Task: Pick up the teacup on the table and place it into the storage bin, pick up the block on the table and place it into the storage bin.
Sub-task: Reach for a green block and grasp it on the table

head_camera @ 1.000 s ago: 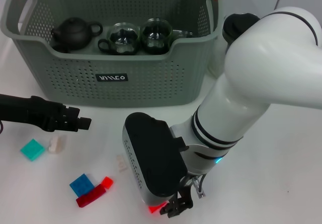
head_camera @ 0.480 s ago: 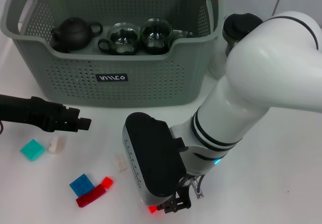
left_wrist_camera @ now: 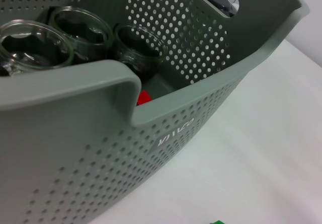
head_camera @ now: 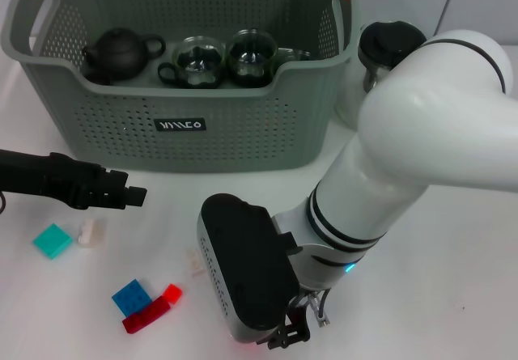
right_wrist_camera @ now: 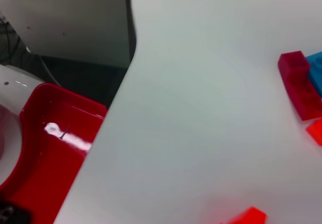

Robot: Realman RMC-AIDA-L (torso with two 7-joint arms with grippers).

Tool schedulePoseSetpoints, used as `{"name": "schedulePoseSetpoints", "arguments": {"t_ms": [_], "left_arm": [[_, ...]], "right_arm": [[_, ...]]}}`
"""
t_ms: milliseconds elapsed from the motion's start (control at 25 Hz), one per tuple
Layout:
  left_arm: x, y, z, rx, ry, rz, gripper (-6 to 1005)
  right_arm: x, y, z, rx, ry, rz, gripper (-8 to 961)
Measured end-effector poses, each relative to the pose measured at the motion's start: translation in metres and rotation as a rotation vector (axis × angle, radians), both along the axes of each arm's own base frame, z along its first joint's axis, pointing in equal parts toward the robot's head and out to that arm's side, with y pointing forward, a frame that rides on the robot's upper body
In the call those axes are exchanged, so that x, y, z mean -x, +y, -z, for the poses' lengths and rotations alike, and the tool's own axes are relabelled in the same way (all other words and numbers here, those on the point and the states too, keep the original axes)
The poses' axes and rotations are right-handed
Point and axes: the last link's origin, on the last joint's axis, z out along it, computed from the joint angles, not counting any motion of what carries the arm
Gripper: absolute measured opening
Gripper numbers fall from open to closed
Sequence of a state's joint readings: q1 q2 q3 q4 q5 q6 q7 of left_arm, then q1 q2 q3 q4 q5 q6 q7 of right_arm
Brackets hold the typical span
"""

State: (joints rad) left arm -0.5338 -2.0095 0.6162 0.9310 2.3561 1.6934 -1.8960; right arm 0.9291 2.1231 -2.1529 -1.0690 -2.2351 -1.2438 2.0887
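The grey perforated storage bin (head_camera: 186,125) stands at the back and holds a black teapot (head_camera: 120,52) and glass teacups (head_camera: 199,61). The left wrist view shows its wall (left_wrist_camera: 166,148), glass cups (left_wrist_camera: 80,27) and a red block (left_wrist_camera: 144,97) inside. My right gripper (head_camera: 289,335) hangs low at the table's front edge, over a red block (head_camera: 243,345) that barely shows; this block also shows in the right wrist view (right_wrist_camera: 247,217). My left gripper (head_camera: 129,195) hovers at the left, in front of the bin, above a pale block (head_camera: 91,232).
A teal block (head_camera: 53,240), a blue block (head_camera: 131,297), a red block (head_camera: 171,294), a dark red block (head_camera: 146,318) and a small white piece (head_camera: 194,261) lie at the front left. A glass jug with black lid (head_camera: 390,43) stands right of the bin.
My right gripper has closed further, and the red block beneath it is now nearly hidden. The left arm has not moved.
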Motion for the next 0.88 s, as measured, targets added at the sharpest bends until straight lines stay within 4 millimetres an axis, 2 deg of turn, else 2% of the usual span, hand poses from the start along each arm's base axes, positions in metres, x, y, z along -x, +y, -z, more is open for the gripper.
{"name": "schedulePoseSetpoints", "arguments": {"t_ms": [400, 880], "left_arm": [[0.0, 0.0, 0.001, 0.0, -0.002, 0.0, 567], [-0.001, 0.001, 0.0, -0.001, -0.002, 0.002, 567]], "right_arm": [[0.003, 0.001, -0.001, -0.018, 0.008, 0.019, 317], [0.011, 0.003, -0.002, -0.05, 0.018, 0.056, 218]]}}
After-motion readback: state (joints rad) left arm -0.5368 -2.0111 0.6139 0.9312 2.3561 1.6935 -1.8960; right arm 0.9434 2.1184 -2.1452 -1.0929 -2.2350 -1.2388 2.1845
